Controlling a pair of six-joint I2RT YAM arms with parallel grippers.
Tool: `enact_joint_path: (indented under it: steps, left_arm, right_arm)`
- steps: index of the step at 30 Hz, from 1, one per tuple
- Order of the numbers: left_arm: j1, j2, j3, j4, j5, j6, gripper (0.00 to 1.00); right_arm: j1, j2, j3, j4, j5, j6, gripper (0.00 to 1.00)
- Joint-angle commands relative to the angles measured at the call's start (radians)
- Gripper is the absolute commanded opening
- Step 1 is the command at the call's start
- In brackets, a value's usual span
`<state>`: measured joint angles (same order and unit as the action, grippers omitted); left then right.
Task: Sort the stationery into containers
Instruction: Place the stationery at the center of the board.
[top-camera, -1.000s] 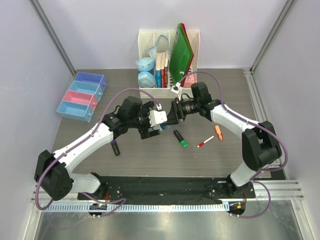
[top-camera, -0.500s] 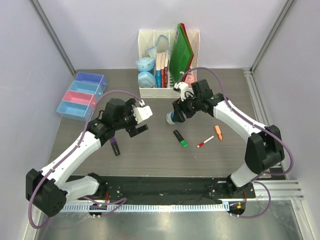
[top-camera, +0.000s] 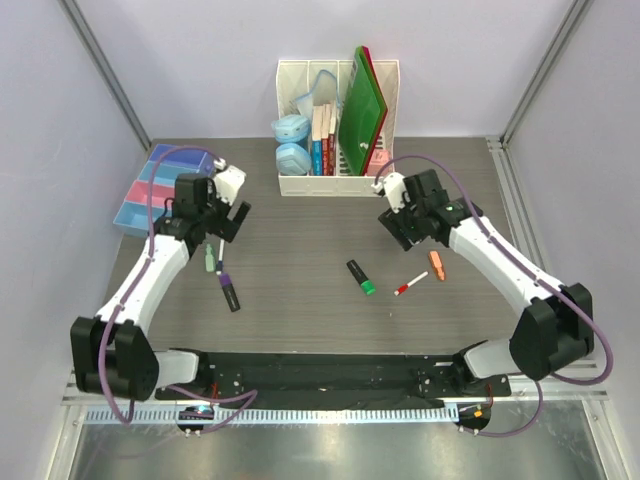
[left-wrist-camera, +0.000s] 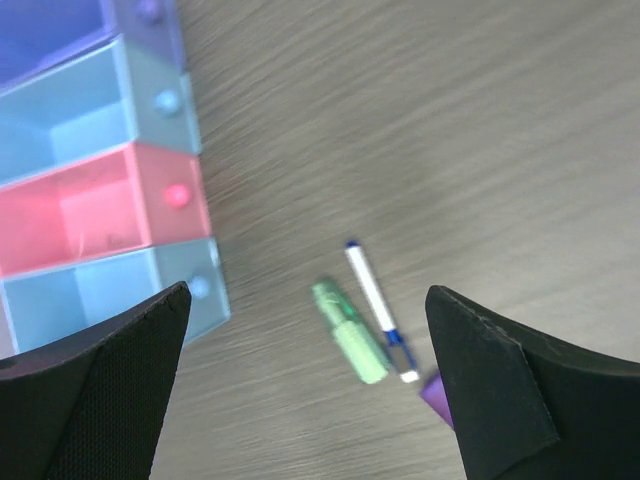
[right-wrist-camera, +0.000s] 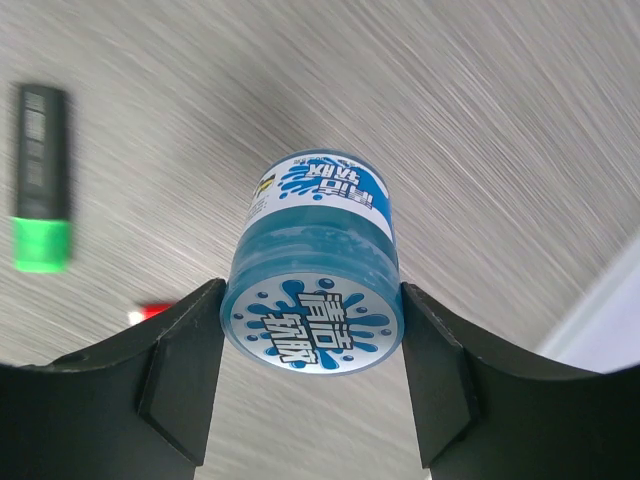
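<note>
My left gripper (top-camera: 224, 214) is open and empty, just right of the four trays: purple (left-wrist-camera: 60, 30), light blue (left-wrist-camera: 80, 120), pink (left-wrist-camera: 90, 205) and light blue (left-wrist-camera: 100, 290). Below its fingers (left-wrist-camera: 520, 390) lie a mint highlighter (left-wrist-camera: 350, 332), a white pen with a blue cap (left-wrist-camera: 375, 305) and the purple end of a black marker (left-wrist-camera: 437, 397). My right gripper (right-wrist-camera: 312, 345) is shut on the round blue-lidded pot (right-wrist-camera: 315, 270), held above the table. A black marker with a green end (top-camera: 361, 277), a red-capped white pen (top-camera: 410, 284) and an orange piece (top-camera: 437, 264) lie mid-table.
A tall white file rack (top-camera: 338, 125) with books, green folders and two pale blue cases stands at the back centre. The trays (top-camera: 145, 190) sit at the far left edge. Grey walls close in both sides.
The two grippers were together at the table's middle. My left arm has swung left to the trays, empty. My right arm has drawn back right with the blue pot.
</note>
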<state>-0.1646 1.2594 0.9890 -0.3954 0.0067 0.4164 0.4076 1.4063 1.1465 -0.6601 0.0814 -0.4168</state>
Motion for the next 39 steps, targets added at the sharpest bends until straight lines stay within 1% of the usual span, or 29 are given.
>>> enact_joint_path:
  steps: [1, 2, 6, 9, 15, 16, 19, 21, 23, 24, 26, 31, 34, 37, 38, 39]
  left_arm:
    - [0.091, 0.087, 0.115, 0.052, -0.057, -0.122, 1.00]
    - [0.115, 0.104, 0.131, 0.053, -0.062, -0.128, 1.00]
    - [0.157, 0.195, 0.239, 0.053, -0.102, -0.174, 1.00]
    - [0.160, 0.264, 0.308, 0.052, -0.126, -0.189, 1.00]
    - [0.162, 0.394, 0.416, 0.052, -0.129, -0.179, 1.00]
    - [0.189, 0.411, 0.428, 0.049, -0.132, -0.174, 1.00]
    - [0.200, 0.477, 0.476, 0.046, -0.136, -0.169, 1.00]
    - [0.208, 0.498, 0.497, 0.056, -0.140, -0.163, 1.00]
    - [0.214, 0.528, 0.514, 0.069, -0.146, -0.157, 1.00]
    - [0.217, 0.537, 0.522, 0.079, -0.145, -0.150, 1.00]
    - [0.224, 0.567, 0.551, 0.084, -0.152, -0.142, 1.00]
    - [0.241, 0.635, 0.628, 0.063, -0.169, -0.128, 1.00]
    - [0.247, 0.653, 0.652, 0.067, -0.171, -0.125, 1.00]
    - [0.252, 0.661, 0.660, 0.078, -0.169, -0.113, 1.00]
    - [0.252, 0.666, 0.666, 0.081, -0.168, -0.107, 1.00]
    - [0.252, 0.673, 0.671, 0.079, -0.169, -0.105, 1.00]
  right_arm:
    - [-0.096, -0.101, 0.001, -0.041, 0.098, -0.033, 0.06]
    - [-0.143, -0.121, -0.002, -0.055, 0.090, -0.033, 0.06]
    - [-0.252, -0.150, -0.028, -0.091, 0.064, -0.063, 0.06]
    - [-0.292, -0.164, -0.072, -0.113, 0.034, -0.095, 0.06]
    - [-0.354, -0.167, -0.131, -0.119, -0.023, -0.123, 0.06]
    - [-0.368, -0.159, -0.136, -0.119, -0.031, -0.129, 0.06]
    - [-0.389, -0.145, -0.148, -0.118, -0.051, -0.140, 0.06]
    - [-0.395, -0.132, -0.154, -0.118, -0.068, -0.151, 0.06]
    - [-0.440, -0.116, -0.160, -0.116, -0.069, -0.166, 0.06]
    - [-0.447, -0.110, -0.166, -0.115, -0.112, -0.171, 0.06]
    - [-0.463, -0.095, -0.174, -0.111, -0.123, -0.189, 0.06]
    - [-0.497, -0.043, -0.176, -0.095, -0.144, -0.206, 0.07]
    - [-0.512, -0.023, -0.171, -0.092, -0.154, -0.212, 0.10]
    - [-0.513, -0.006, -0.169, -0.088, -0.154, -0.223, 0.24]
    - [-0.513, -0.004, -0.168, -0.088, -0.155, -0.224, 0.34]
    - [-0.513, -0.001, -0.165, -0.090, -0.154, -0.224, 0.38]
